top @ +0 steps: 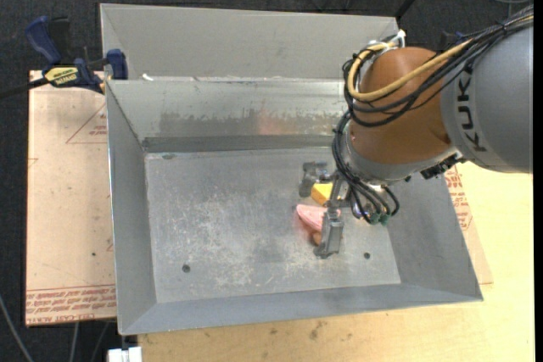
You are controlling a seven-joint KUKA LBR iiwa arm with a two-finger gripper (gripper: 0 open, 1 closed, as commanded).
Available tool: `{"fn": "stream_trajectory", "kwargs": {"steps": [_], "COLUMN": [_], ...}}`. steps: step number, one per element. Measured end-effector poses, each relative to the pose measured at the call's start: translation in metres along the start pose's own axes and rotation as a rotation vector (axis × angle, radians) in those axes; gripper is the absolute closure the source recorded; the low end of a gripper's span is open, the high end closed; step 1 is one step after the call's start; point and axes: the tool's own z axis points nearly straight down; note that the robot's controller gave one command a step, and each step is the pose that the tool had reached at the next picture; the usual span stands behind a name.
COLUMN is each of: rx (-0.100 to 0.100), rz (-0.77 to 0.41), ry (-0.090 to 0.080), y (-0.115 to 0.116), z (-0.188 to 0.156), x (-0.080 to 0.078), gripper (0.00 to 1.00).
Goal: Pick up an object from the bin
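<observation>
Right of centre, by the jaws, a pink piece (pixel 310 216) lies lengthwise left-right

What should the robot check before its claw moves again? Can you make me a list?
1. Claw open: ok, the claw has its fingers apart.
2. Something to grab: ok, a pink thing and a yellow thing lie between the fingers, right of the middle of the bin.
3. Only one thing in the gap: not ok, the two lie close together.
4. Claw low enough: cannot tell from above.
5. Away from the walls: ok, the fingers are over the floor.
</observation>
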Motion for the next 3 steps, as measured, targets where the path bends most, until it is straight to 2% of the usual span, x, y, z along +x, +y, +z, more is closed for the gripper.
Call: {"fn": "stream_trajectory", "kwargs": {"steps": [1,2,3], "rx": [0.0,-0.001,0.0], "rz": [0.001,-0.01,0.086], "ry": [-0.008,-0.017,-0.004], "y": [0.0,-0.014,-0.031], "z": [-0.004,0.036,0.071], "x": [-0.002,0.004,0.009], "gripper": [0.0,0.0,0.0]}}
